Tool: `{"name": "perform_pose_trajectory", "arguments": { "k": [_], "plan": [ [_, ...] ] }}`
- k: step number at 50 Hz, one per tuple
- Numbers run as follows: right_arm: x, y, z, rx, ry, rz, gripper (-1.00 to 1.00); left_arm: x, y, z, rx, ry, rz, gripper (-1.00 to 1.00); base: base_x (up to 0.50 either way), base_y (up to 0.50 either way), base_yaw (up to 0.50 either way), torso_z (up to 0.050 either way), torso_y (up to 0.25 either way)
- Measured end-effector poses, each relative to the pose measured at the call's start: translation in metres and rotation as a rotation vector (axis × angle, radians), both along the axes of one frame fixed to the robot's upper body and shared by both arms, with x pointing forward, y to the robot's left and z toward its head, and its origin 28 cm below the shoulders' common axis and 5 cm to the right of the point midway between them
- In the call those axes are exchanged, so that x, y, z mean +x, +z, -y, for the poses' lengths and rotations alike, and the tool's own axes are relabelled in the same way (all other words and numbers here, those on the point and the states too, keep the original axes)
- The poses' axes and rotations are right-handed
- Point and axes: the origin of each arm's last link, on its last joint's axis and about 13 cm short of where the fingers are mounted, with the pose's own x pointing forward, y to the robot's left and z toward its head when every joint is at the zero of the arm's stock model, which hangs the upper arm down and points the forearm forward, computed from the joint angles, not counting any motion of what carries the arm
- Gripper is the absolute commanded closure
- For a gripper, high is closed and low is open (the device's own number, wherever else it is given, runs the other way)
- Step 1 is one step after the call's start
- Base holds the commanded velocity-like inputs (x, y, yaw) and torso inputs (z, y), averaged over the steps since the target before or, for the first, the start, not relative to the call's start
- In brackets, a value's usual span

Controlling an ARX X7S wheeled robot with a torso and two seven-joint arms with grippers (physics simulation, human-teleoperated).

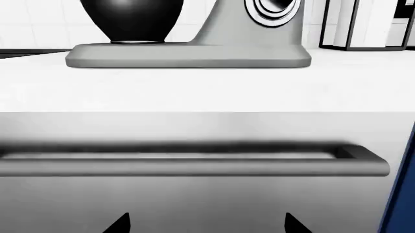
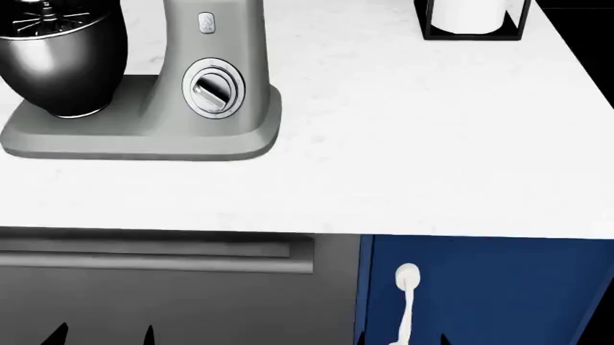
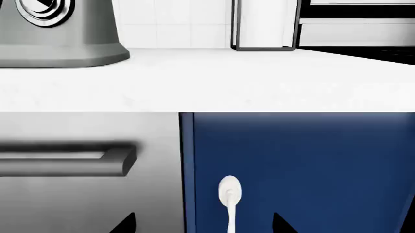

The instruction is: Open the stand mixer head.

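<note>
The grey mixer stands on the white counter (image 2: pixel 432 144) at the back left. I see its column with chrome dial (image 2: pixel 213 88), its base (image 2: pixel 144 140) and the dark glossy bowl (image 2: pixel 62 65). The stand mixer head is out of view above the frame in every view; only whisk wires (image 2: pixel 39 18) show in the bowl. The left wrist view shows the base (image 1: pixel 188 56), the bowl (image 1: pixel 133 19) and the dial (image 1: pixel 272 9). My left gripper (image 1: pixel 207 225) is open and empty, low before the grey drawer. My right gripper (image 3: pixel 202 225) is open and empty before the blue door.
A grey drawer with a bar handle (image 1: pixel 194 165) sits under the counter edge. To its right is a blue cabinet door (image 2: pixel 489 287) with a white knob (image 3: pixel 228 191). A black-framed white holder (image 2: pixel 472 20) stands at the counter's back right.
</note>
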Motion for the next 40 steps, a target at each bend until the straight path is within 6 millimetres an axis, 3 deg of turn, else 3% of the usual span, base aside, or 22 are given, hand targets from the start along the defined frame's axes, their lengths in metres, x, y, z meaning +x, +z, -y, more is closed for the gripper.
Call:
{"name": "perform_pose_trajectory", "arguments": {
  "k": [16, 30, 35, 40],
  "plan": [
    [0.0, 0.001, 0.001, 0.004, -0.027, 0.021, -1.0, 0.001, 0.002, 0.0, 0.01, 0.008, 0.002, -1.0, 0.0, 0.0, 0.0, 0.0, 0.0],
    [0.0, 0.003, 0.0, 0.006, -0.062, 0.053, -1.0, -0.015, 0.006, 0.001, -0.038, 0.049, 0.012, -1.0, 0.0, 0.0, 0.0, 0.0, 0.0],
    [0.005, 0.016, -0.001, 0.032, -0.078, 0.058, -1.0, -0.016, 0.016, -0.001, -0.034, 0.071, 0.018, -1.0, 0.0, 0.0, 0.0, 0.0, 0.0],
    [0.014, 0.045, -0.001, 0.097, -0.103, 0.074, -1.0, -0.011, 0.045, -0.001, 0.017, 0.075, 0.041, -1.0, 0.0, 0.0, 0.0, 0.0, 0.0]
  ]
}}
